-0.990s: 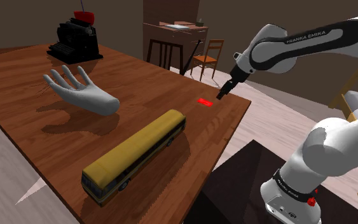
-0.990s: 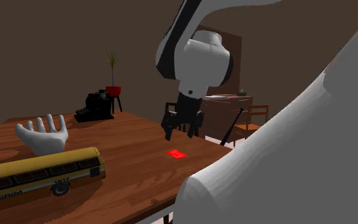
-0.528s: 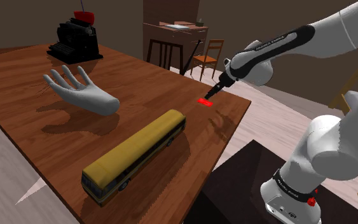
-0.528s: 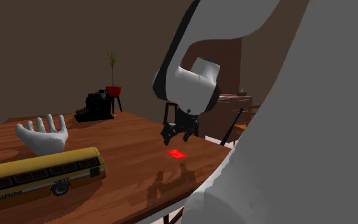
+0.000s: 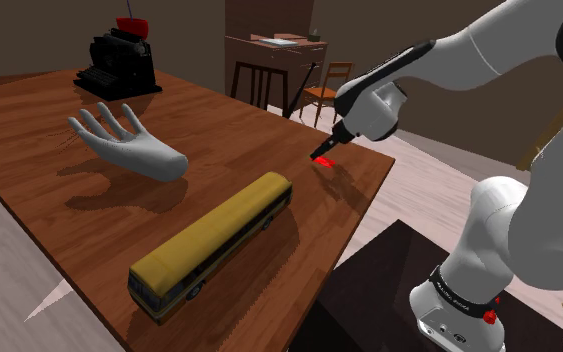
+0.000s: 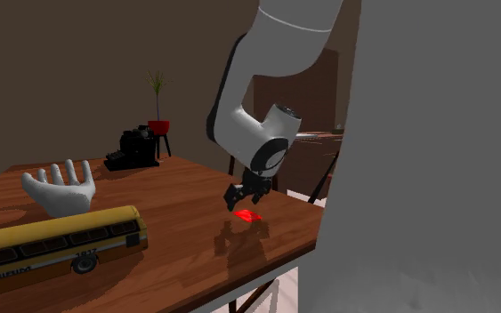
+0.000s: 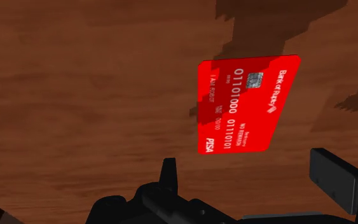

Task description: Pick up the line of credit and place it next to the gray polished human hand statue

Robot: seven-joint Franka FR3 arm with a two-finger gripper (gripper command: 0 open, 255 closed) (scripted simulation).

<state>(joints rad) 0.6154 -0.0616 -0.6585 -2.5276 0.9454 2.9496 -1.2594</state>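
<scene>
- The dark box stand (image 5: 389, 290) sits nearest, with the white arm rising from it and reaching over the tabletop's (image 5: 29, 130) near corner.
- A yellow school bus (image 5: 214, 245) lies lengthwise along the wooden tabletop's near edge.
- The tool (image 5: 324, 152) hangs low over that corner, pointing down. Its two black fingers (image 7: 336, 181) stand apart and grip nothing.
- The red credit card (image 7: 247, 105), printed in white with a chip on its face, lies flat on the wood just beneath and ahead of the fingertips, touched by neither. It is past the bus's rear end and close to the tabletop's edge.
- The grey hand statue (image 5: 129, 145) rests palm up with its fingers spread, on the far side of the bus and well apart from the card.
- A black typewriter (image 5: 119, 62) stands at the tabletop's far corner.
- Behind the typewriter is a plant in a red pot (image 6: 158, 126).
- Off the tabletop are a brown sideboard (image 5: 269, 50) and a wooden chair (image 5: 327, 88).
</scene>
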